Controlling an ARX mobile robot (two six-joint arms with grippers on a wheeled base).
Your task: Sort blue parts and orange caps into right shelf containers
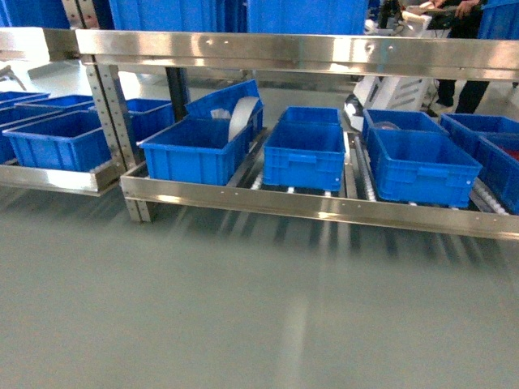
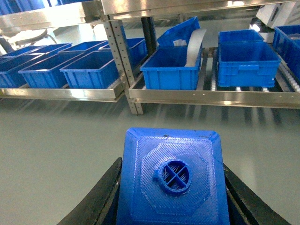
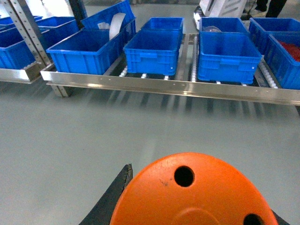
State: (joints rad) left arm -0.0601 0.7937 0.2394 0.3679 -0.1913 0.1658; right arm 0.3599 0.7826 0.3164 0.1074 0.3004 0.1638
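In the left wrist view my left gripper (image 2: 171, 165) is shut on a blue part (image 2: 172, 180), its round stud facing the camera and a black finger (image 2: 105, 192) pressing each side. My right gripper (image 3: 201, 194) is shut on an orange cap (image 3: 197, 199), whose flat top with small holes fills the bottom of the right wrist view. One dark finger (image 3: 119, 187) shows at its left. The right shelf containers stand in a row on the low rollers: blue crates (image 1: 199, 154), (image 1: 304, 158), (image 1: 422, 170). Neither gripper shows in the head view.
A white curved sheet (image 1: 239, 117) leans in the leftmost crate, with a tilted crate (image 1: 223, 97) behind it. A far-right crate (image 3: 286, 58) holds red items. More blue crates (image 1: 57, 138) sit on the left shelf beyond the steel post (image 1: 113, 121). Grey floor lies before the shelves.
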